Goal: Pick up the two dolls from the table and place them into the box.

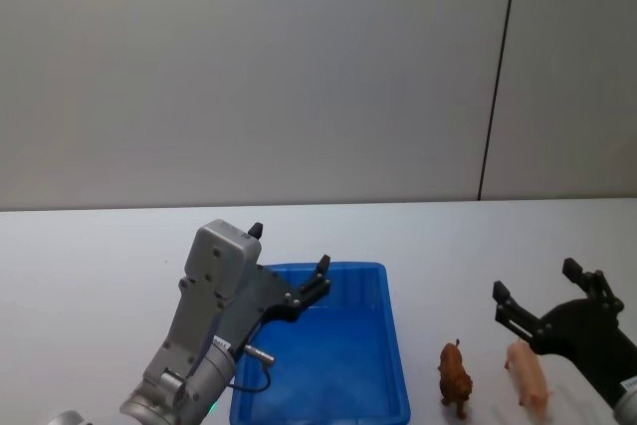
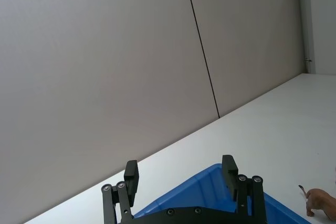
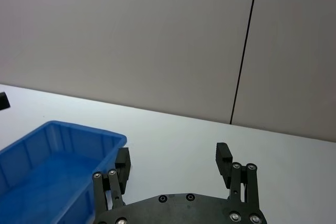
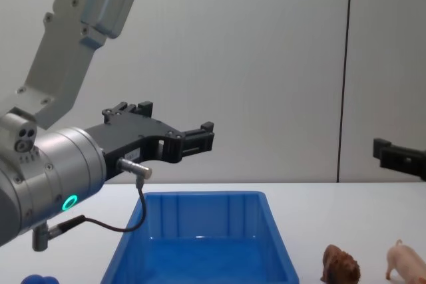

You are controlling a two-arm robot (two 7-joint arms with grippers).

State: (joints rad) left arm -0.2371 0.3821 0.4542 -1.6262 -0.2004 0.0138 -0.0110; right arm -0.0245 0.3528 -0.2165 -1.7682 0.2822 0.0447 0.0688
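Observation:
The brown shaggy doll (image 1: pixel 455 377) and the pale pink pig doll (image 1: pixel 528 373) stand side by side on the white table (image 1: pixel 100 266), right of the blue box (image 1: pixel 328 270). From the chest both dolls, brown (image 4: pixel 341 265) and pink (image 4: pixel 407 261), show at the lower right of the box (image 4: pixel 200 205). My left gripper (image 1: pixel 290 246) hovers open and empty over the box's far left part. My right gripper (image 1: pixel 535 280) hangs open and empty just above and beyond the pig. The left wrist view has the left gripper (image 2: pixel 179 163) over the box rim (image 2: pixel 210 174).
A small blue rounded object (image 4: pixel 36 279) lies on the table left of the box. The grey wall (image 1: pixel 299 67) with a dark vertical seam rises behind the table. Bare tabletop stretches beyond the box and the dolls. The right wrist view shows the box (image 3: pixel 58 150) off to one side of the right gripper (image 3: pixel 173 153).

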